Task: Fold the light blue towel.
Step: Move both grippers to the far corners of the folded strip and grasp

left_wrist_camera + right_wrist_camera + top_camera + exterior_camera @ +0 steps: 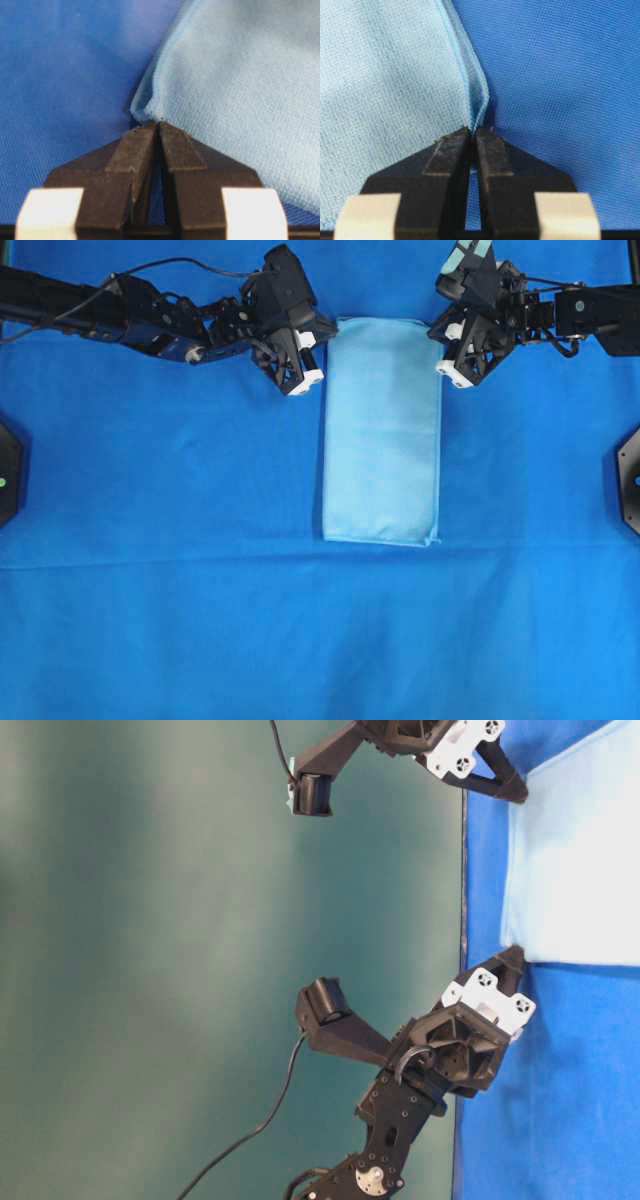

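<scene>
While both arms sit at the far end of the cloth, counts and states:

towel: one light blue towel (pixel 382 430), folded into a tall narrow rectangle (at least two layers at the hemmed edge in the right wrist view), lying flat at the middle of the table cloth (pixel 150 620)
table cloth: one, deep blue, under everything
arms: two, one from each side
left gripper (pixel 158 125): jaws pinched together on the towel's far left corner; fabric puckers at the tips
right gripper (pixel 471 131): jaws pressed together on the towel's stitched right edge near the far corner
black mounts: two, one at each side edge of the overhead view (pixel 8 472)
</scene>
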`<state>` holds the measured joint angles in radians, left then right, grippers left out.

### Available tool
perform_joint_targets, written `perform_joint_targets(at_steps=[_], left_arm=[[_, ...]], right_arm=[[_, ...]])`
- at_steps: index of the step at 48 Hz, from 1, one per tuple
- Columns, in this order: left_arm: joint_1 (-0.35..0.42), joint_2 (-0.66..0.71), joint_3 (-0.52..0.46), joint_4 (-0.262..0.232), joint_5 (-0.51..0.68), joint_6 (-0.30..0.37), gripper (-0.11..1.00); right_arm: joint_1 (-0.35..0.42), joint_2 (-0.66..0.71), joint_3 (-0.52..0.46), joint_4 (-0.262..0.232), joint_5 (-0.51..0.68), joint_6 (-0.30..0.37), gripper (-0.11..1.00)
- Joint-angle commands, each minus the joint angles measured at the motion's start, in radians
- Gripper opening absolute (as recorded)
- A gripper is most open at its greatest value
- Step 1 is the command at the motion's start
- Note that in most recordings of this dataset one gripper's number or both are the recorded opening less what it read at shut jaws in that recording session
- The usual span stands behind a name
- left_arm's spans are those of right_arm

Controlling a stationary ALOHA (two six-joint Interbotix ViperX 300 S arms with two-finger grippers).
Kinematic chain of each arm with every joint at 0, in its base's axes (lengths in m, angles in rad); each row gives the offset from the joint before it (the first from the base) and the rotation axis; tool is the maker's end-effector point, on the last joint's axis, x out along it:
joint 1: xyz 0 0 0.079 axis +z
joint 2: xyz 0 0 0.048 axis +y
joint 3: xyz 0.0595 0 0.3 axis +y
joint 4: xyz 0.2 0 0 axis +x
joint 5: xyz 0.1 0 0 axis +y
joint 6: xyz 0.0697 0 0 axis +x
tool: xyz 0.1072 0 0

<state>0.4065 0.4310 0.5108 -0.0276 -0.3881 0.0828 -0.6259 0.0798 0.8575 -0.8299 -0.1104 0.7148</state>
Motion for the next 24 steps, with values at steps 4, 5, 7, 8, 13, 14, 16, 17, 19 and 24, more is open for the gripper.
perform_joint_targets(at_steps=[4, 5, 7, 8, 13, 14, 16, 17, 19, 24], left_arm=[[-0.006, -0.017, -0.017, 0.003, -0.005, 0.005, 0.00], [-0.006, -0.018, -0.017, 0.003, -0.005, 0.006, 0.00], [-0.005, -0.021, -0.017, 0.003, -0.002, 0.009, 0.00], [-0.006, -0.026, -0.017, 0.003, 0.000, 0.009, 0.00], [-0.005, -0.061, -0.011, 0.003, 0.003, 0.011, 0.00], [-0.005, -0.069, -0.008, 0.002, 0.003, 0.011, 0.00], [-0.005, -0.086, -0.003, 0.003, 0.005, 0.012, 0.00], [-0.005, -0.095, -0.002, 0.003, 0.005, 0.012, 0.00], [-0.005, -0.110, 0.005, 0.003, 0.006, 0.012, 0.00], [-0.005, -0.137, 0.017, 0.003, 0.006, 0.015, 0.00]], right_arm=[[0.000, -0.015, 0.000, 0.000, -0.018, 0.002, 0.03], [0.000, -0.017, 0.000, 0.000, -0.018, 0.002, 0.03], [0.000, -0.020, -0.002, 0.002, -0.018, 0.003, 0.03], [0.000, -0.021, -0.002, 0.002, -0.017, 0.003, 0.03], [0.000, -0.051, 0.000, 0.002, -0.008, 0.008, 0.03], [0.000, -0.060, 0.003, 0.002, -0.005, 0.008, 0.03], [0.003, -0.078, 0.006, 0.002, 0.003, 0.008, 0.03], [0.003, -0.094, 0.009, 0.002, 0.008, 0.008, 0.03], [0.006, -0.115, 0.012, 0.002, 0.015, 0.008, 0.03], [0.014, -0.160, 0.025, 0.002, 0.026, 0.009, 0.03]])
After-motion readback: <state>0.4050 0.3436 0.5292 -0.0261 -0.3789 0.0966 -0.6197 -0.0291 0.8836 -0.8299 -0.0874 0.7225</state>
